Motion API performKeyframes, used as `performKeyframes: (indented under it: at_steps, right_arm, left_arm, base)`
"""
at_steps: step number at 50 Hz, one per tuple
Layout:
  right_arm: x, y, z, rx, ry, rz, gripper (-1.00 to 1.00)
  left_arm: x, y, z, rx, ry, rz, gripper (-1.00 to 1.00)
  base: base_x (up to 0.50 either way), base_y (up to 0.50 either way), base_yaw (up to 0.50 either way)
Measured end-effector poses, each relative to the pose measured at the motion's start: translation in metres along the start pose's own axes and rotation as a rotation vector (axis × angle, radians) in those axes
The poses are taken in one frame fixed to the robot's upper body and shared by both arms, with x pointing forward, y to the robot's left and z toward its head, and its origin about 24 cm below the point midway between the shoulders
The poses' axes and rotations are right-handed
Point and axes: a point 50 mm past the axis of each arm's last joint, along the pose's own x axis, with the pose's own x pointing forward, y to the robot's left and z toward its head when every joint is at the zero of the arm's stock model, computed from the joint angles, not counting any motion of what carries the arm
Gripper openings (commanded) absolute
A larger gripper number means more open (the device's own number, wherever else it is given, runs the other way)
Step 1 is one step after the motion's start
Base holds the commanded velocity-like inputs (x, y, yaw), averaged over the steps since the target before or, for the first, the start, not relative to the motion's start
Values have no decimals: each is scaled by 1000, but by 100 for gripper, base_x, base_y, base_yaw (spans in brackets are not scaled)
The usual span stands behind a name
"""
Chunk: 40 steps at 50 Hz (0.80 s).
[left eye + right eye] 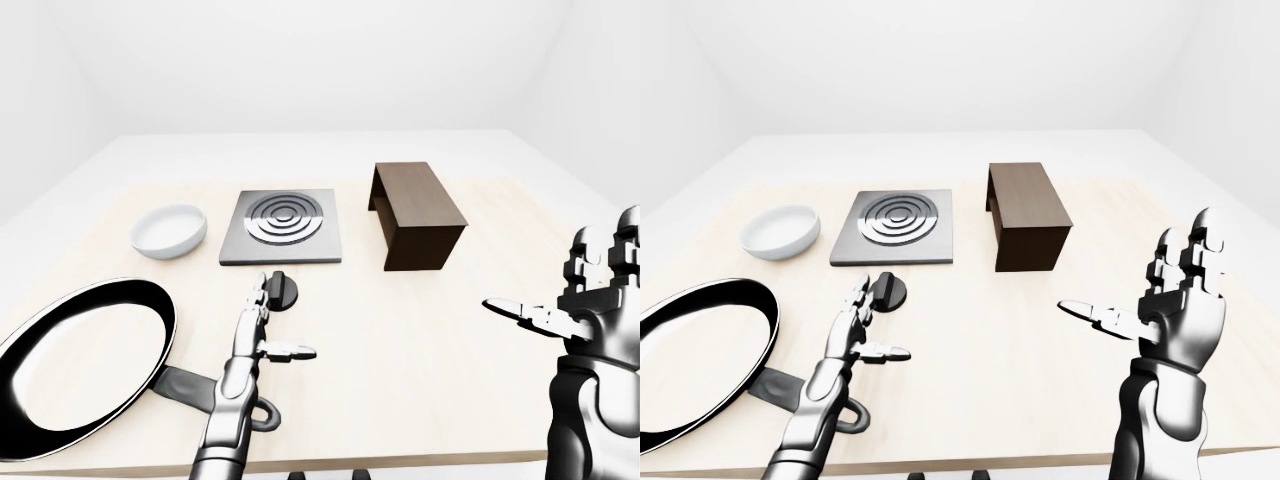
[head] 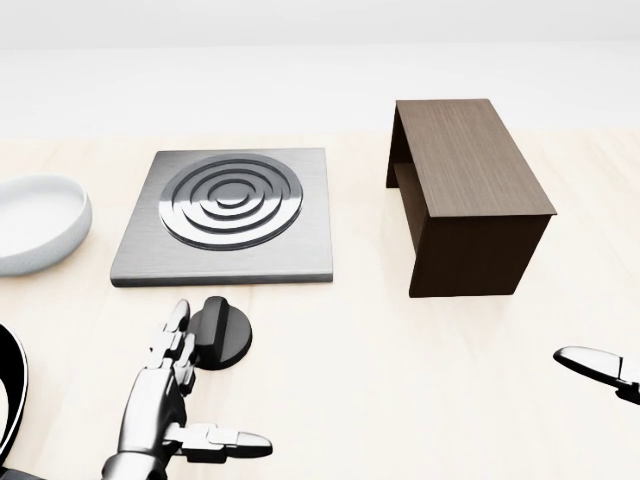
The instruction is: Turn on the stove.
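A grey square stove plate (image 2: 228, 215) with ring burners lies on the pale wooden table (image 2: 400, 380). Its black round knob (image 2: 221, 331) sits on the table just below the plate. My left hand (image 2: 178, 380) is open, fingers stretched toward the knob, fingertips (image 2: 178, 318) right beside the knob's left edge, thumb pointing right. My right hand (image 1: 1175, 290) is open and raised at the right, palm facing away from me, far from the stove.
A dark brown wooden box-shaped stand (image 2: 465, 190) stands right of the stove. A white bowl (image 1: 169, 229) lies left of it. A large black frying pan (image 1: 80, 360) lies at the lower left, its handle (image 1: 190, 388) under my left forearm.
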Motion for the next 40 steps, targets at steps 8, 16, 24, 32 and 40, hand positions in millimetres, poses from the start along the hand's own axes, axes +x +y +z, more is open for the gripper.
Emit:
performKeyframes:
  at_steps: [8,16,24,32,40]
  right_arm:
    - [0,0,-1,1,4,0,100]
    - [0,0,-2,2,9,0,100]
    - [0,0,-3,2,13,1,100]
    - [0,0,-3,3,15,2,100]
    - [0,1,-3,3,12,3,100]
  left_arm:
    - [-1,-1,-3,5,11,-4,100]
    - [-3,-4,-2,8,7,-14,100]
    - [-6,-7,0,10,1,-25,100]
    - [-8,-10,3,10,-6,-35,100]
    - [-10,-13,6,10,-11,-44,100]
  base:
    - [0,0,0]
    - [0,0,0]
    - [0,0,0]
    - [0,0,0]
    - [0,0,0]
